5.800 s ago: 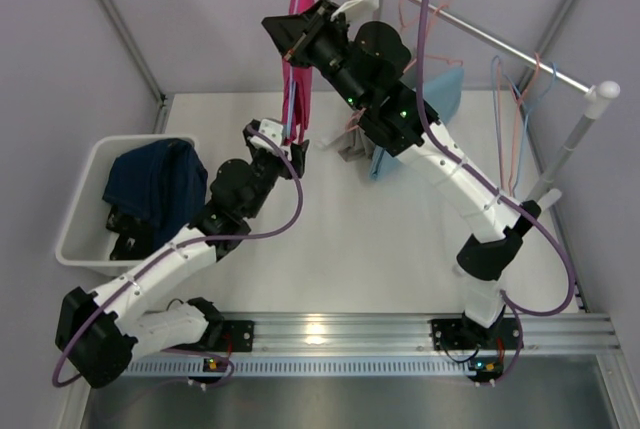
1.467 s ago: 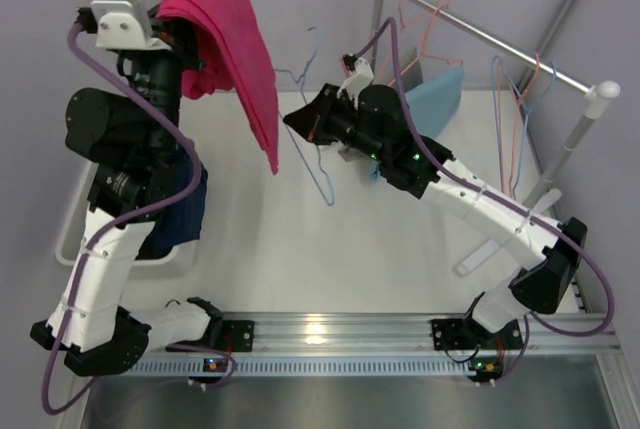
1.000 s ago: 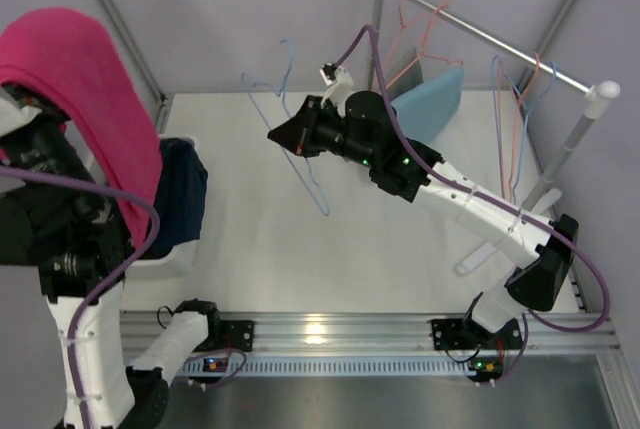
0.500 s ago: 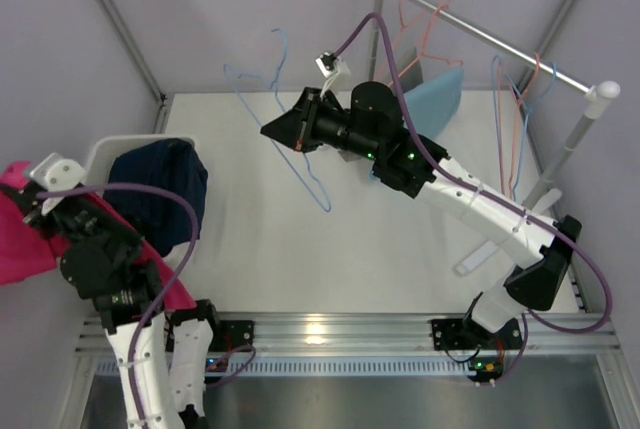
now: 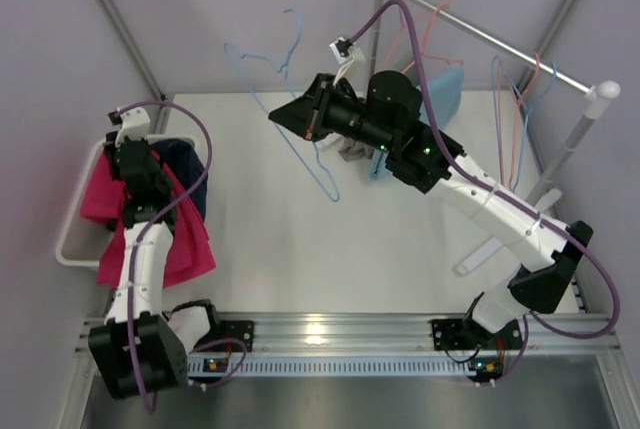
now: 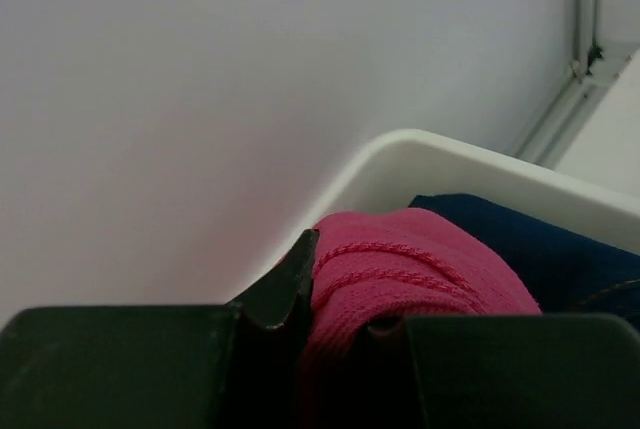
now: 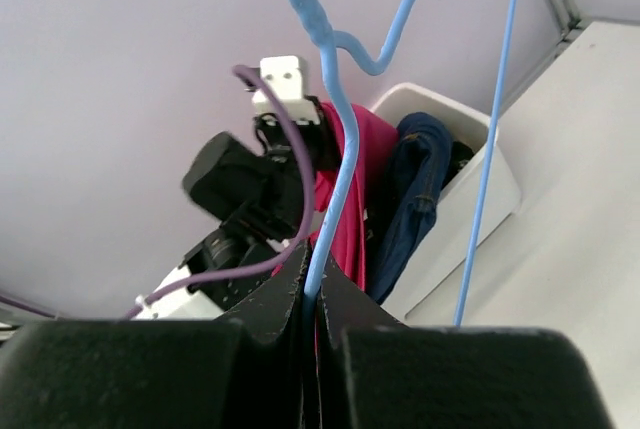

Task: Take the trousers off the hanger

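Observation:
My left gripper (image 5: 130, 154) hangs over the white bin (image 5: 72, 239) and is shut on the magenta trousers (image 5: 185, 249). They drape across the bin and down its near edge. In the left wrist view the gripper (image 6: 345, 284) pinches a fold of the magenta trousers (image 6: 420, 259), with the navy trousers (image 6: 570, 249) behind. The navy trousers (image 5: 195, 174) lie in the bin. My right gripper (image 5: 300, 119) holds the bare blue wire hanger (image 5: 318, 164) up over the table. In the right wrist view the gripper (image 7: 312, 269) is shut on the hanger's wire (image 7: 335, 139).
A clothes rail (image 5: 500, 49) crosses the back right on a white post (image 5: 575, 144), with several pink and blue wire hangers (image 5: 520, 109) on it. A light blue cloth (image 5: 440, 99) hangs behind the right arm. A wall stands close behind the bin's rim (image 6: 450, 154).
The left arm has swung down from high at the far left and brought the magenta trousers onto the bin. The right arm has shifted slightly with the hanger.

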